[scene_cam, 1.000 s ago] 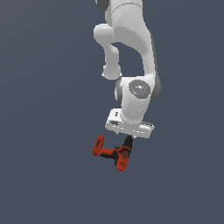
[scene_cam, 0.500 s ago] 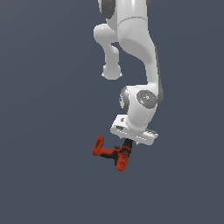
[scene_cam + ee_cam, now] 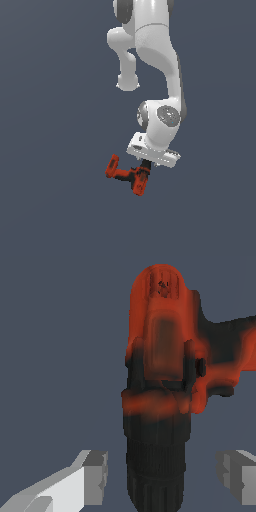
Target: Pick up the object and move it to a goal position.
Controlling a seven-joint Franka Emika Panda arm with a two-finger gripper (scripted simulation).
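Under my wrist, low in the exterior view, lies the drill (image 3: 131, 175): small, red-orange, smaller than my gripper (image 3: 145, 169). Going from the exterior view's left to its right: the blocky battery base (image 3: 112, 165) sticks out farthest left, tilted; then the handle runs to the body w/ black trim, which sits right below my gripper. The wrist view shows the drill (image 3: 162, 376) close up, blurred in parts: rounded red-orange rear housing w/ a dark mark on it, a darker panel down the middle of the body, black trim at the sides, then a ribbed black chuck (image 3: 156, 471) at the near end. The handle branches off sideways, red-orange over black.

My gripper (image 3: 162, 476) is spread apart. In the wrist view one pale finger (image 3: 95, 476) stands on one side of the chuck and the other finger (image 3: 235, 476) on the far side, each w/ a clear gap to the chuck; neither pad touches it. So the chuck end sits between my fingers, not clamped. In the exterior view the fingers are mostly hidden behind the white hand block, so contact can't be judged there.

Surface & room: plain flat dark blue-grey everywhere, no visible edge between floor and backdrop in either view. Can't tell from this whether the drill rests on a surface. My white arm (image 3: 155, 65) comes down from the top of the exterior view, bowing toward that view's right.
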